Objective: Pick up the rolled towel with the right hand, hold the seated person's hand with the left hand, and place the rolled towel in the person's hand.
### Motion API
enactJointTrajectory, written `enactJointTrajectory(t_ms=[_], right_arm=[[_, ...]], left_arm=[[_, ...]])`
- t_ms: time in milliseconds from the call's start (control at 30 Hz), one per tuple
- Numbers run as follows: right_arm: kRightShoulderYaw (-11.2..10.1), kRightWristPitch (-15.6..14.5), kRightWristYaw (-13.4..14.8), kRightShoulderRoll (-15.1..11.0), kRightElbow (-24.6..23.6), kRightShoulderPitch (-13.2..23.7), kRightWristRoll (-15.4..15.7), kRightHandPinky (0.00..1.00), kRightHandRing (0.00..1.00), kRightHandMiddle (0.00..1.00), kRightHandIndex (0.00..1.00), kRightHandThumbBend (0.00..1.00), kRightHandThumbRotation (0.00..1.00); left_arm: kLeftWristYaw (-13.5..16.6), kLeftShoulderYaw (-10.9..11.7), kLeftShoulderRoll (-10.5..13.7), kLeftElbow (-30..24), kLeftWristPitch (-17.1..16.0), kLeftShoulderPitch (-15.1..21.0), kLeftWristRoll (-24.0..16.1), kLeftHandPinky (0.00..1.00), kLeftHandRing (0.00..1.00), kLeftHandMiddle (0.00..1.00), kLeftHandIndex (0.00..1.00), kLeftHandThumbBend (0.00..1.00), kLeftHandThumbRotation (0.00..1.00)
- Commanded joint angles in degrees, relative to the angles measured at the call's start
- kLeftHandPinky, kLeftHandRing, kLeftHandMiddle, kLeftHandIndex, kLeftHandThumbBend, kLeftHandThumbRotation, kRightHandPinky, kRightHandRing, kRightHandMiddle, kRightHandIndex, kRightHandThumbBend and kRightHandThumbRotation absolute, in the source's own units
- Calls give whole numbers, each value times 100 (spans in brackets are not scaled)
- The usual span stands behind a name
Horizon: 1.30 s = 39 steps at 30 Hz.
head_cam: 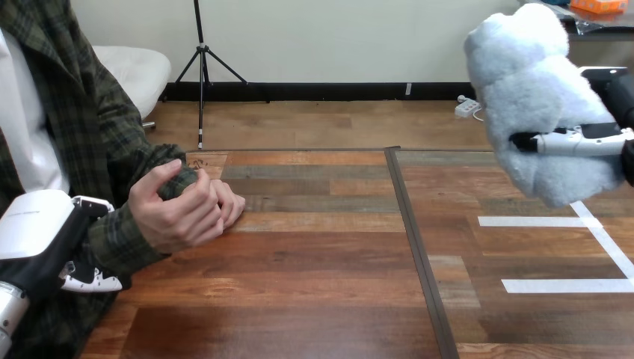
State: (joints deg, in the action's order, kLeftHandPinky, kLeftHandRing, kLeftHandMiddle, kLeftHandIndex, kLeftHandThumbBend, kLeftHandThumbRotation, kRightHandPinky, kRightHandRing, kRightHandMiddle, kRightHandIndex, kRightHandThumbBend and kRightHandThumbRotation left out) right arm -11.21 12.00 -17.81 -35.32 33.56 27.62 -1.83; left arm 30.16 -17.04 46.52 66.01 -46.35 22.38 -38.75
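Observation:
My right hand (pixel 598 138) is raised at the right edge of the head view, shut on the rolled towel (pixel 534 105), a fluffy pale blue-white roll that stands well above the table. My left hand (pixel 45 239) is at the left edge, its fingers (pixel 93 283) curled round the person's forearm (pixel 123 239) in a dark plaid sleeve, just behind the wrist. The person's hand (pixel 179 213) hovers over the table's left part with its fingers loosely curled. A second hand of the person (pixel 228 203) lies behind it on the wood.
The wooden table (pixel 314 284) has a dark seam (pixel 419 254) running front to back down its middle. White tape lines (pixel 568 284) mark the right half.

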Motion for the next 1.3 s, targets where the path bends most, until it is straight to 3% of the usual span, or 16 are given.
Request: enactJointTrajectory(t_ms=[0,233,533,767,1267], right_arm=[[109,67,135,149,-457,252,73,3,6,11,11,61,0],[226,157,105,231,-415,278,188,3,7,11,11,61,0],[416,-22,183,312,-601,241,458,3,7,12,12,66,0],[587,-10,201,396,-823,181,621,3,7,12,11,66,0],[978,-346,202,694,-1498,63,917,3,7,11,10,64,0]], left_arm=[[80,33,-223,-213,-138,183,126,21,28,39,44,84,10],[26,49,-256,-277,-209,198,168,21,29,39,45,84,9],[19,84,-316,-319,-272,220,221,22,29,39,44,85,8],[32,78,-342,-377,-261,232,225,22,29,39,44,85,9],[-56,86,-440,-499,-320,230,371,23,29,39,44,86,6]])
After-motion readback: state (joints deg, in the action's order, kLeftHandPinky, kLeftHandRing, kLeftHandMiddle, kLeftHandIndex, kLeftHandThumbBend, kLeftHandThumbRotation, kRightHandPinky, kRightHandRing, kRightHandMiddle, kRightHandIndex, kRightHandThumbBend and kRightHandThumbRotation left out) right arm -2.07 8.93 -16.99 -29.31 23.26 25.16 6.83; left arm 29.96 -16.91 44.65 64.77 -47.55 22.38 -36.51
